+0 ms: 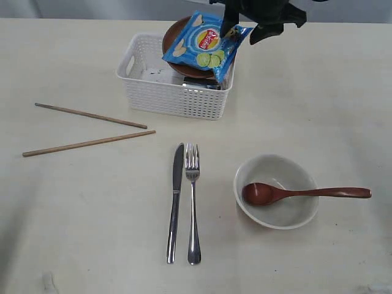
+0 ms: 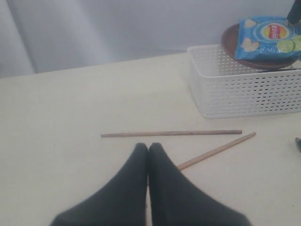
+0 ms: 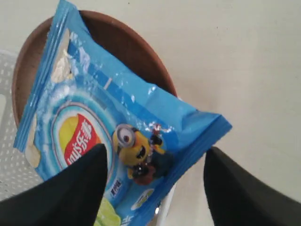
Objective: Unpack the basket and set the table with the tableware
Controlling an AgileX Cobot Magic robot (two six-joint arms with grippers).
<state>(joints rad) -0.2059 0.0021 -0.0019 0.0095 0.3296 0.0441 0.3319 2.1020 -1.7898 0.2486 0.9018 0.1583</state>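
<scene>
**We are looking at the right tool (image 3: pixel 156 149) hanging wide open over the chips bag (image 3: pixel 117 136) at the basket (image 1: pixel 174 98).**

Its two fingers are standing well apart on either side of one corner of the blue bag, clamping nothing, though we cannot tell whether a finger is brushing the bag. The bag is lying on the red-brown wooden plate (image 1: pixel 173 33), which is sitting tilted in the basket's far corner, right under the tool. The left tool (image 2: pixel 148 147) is sitting pressed shut and empty above the bench (image 1: pixel 73 233), near the two chopsticks (image 1: pixel 90 115) lying left of the basket. In front of the basket the knife (image 1: pixel 176 202) and fork (image 1: pixel 193 202) are lying side by side. To their right the wooden spoon (image 1: pixel 306 192) is resting in the pale bowl (image 1: pixel 275 164), well apart from both tools.
</scene>
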